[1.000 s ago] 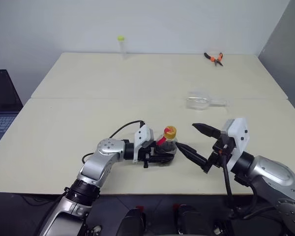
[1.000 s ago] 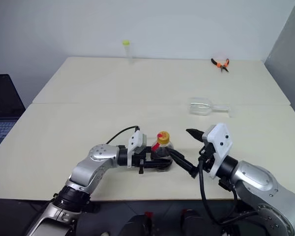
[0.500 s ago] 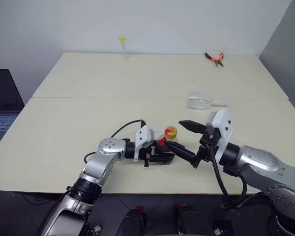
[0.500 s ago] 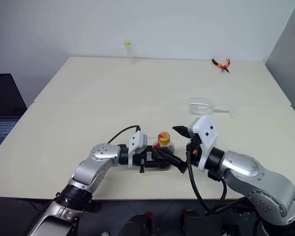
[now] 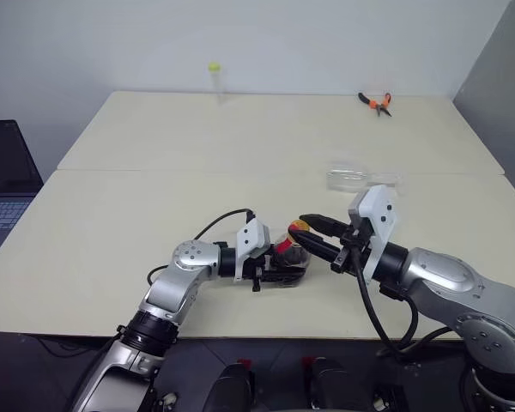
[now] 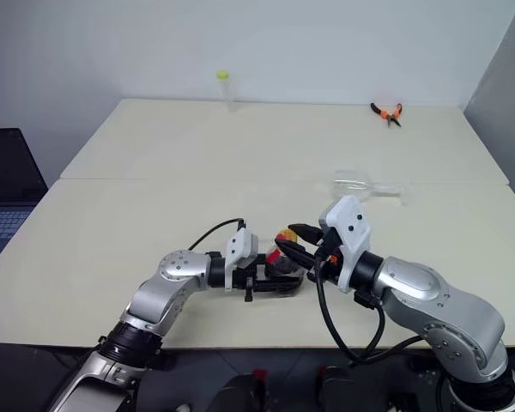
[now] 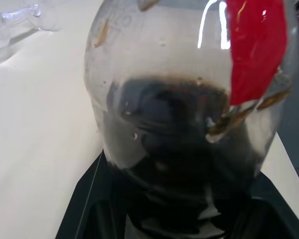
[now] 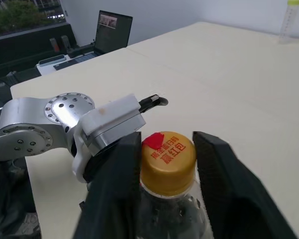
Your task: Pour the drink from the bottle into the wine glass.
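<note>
Near the front edge of the cream table point(image 5: 154, 137), standing upright: small squat clear plastic bottle point(image 7: 189, 124) of dark brown drink point(image 7: 174, 164), pinched low around its body by left gripper point(image 5: 279, 266). Red neck label point(image 7: 254, 50) bearing no readable text. Yellow-orange cap point(image 8: 168, 155) printed with red Chinese characters. Right gripper point(image 8: 168, 164) closed in on that cap, black fingers point(image 8: 122, 174) touching either side. At two o'clock from bottle, well apart: clear stemmed wine glass point(image 5: 360, 178), lying on its side.
</note>
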You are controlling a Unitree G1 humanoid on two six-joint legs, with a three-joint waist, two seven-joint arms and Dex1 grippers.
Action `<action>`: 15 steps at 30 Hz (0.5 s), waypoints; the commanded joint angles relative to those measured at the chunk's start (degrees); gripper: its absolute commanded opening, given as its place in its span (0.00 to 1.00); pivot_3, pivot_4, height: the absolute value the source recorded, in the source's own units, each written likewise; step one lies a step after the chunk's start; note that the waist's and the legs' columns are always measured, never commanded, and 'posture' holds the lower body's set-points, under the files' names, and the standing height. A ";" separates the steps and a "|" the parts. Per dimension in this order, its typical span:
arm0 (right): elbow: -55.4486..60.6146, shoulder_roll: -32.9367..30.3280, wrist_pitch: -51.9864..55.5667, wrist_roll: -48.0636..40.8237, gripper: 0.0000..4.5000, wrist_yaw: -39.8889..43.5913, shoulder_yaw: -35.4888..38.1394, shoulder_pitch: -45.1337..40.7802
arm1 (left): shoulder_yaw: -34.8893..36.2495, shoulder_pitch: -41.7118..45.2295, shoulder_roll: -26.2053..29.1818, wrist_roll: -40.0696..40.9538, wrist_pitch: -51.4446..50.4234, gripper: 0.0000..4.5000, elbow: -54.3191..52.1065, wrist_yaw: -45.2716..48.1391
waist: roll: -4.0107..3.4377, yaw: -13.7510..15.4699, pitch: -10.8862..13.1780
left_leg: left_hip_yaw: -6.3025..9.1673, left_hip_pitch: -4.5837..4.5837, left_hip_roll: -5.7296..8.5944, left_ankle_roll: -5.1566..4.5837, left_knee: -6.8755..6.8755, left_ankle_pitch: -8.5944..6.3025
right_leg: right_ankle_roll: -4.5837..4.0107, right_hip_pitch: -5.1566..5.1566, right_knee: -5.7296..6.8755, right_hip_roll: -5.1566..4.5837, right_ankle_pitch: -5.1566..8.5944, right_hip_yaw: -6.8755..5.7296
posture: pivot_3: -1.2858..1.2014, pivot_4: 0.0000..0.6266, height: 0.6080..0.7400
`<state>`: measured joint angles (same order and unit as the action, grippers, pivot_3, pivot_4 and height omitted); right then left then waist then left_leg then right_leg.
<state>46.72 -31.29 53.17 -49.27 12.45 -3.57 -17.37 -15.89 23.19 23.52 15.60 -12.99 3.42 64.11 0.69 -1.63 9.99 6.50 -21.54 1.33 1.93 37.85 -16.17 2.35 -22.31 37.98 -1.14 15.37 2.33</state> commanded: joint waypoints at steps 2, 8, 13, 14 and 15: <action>1.16 -0.77 -0.79 2.13 0.26 1.09 -0.83 -0.88 | 0.57 0.72 -0.21 -0.55 0.18 0.40 -1.05 -1.33 | 0.00 0.00 0.00 | 0.00 0.00 0.00 0.00 0.00 0.00 | 0.00 0.00 0.00 0.00 0.00 0.00 | 0.52 0.24 1.00; 0.98 -1.89 -1.39 3.72 0.26 3.55 -1.39 -0.46 | 1.03 1.60 -0.24 -0.05 -0.22 0.37 -1.96 -1.46 | 0.00 0.00 0.00 | 0.00 0.00 0.00 0.00 0.00 0.00 | 0.00 0.00 -0.01 0.00 0.00 -0.01 | 0.52 0.24 1.00; -2.12 -6.22 -4.01 4.88 0.26 11.81 -1.37 -1.51 | 0.82 2.90 1.53 1.23 -1.43 0.33 -3.56 2.08 | -0.02 -0.04 0.02 | -0.02 -0.03 0.00 0.00 -0.01 0.00 | 0.00 -0.03 -0.02 0.01 0.00 -0.02 | 0.52 0.24 1.00; -3.54 -7.78 -5.16 5.54 0.26 14.99 -1.80 -2.36 | 0.65 2.92 1.90 1.40 -1.61 0.32 -3.96 2.85 | -0.02 -0.13 0.02 | -0.04 -0.04 0.00 0.00 -0.01 0.00 | 0.00 -0.04 -0.02 0.03 0.00 -0.02 | 0.52 0.24 1.00; -4.59 -8.80 -6.05 6.07 0.26 17.18 -2.16 -2.96 | 0.55 2.94 2.08 1.50 -1.72 0.31 -4.15 3.30 | -0.02 -0.15 0.03 | -0.07 -0.04 0.00 0.00 -0.03 0.00 | 0.00 -0.05 -0.03 0.03 0.00 -0.02 | 0.52 0.24 1.00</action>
<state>43.30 -38.31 47.98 -45.07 25.85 -4.88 -19.60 -16.41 24.70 25.21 15.45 -14.72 2.39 66.35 0.67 -1.78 10.02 6.42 -21.58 1.33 1.93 37.79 -16.18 2.35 -22.38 37.94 -1.11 15.38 2.33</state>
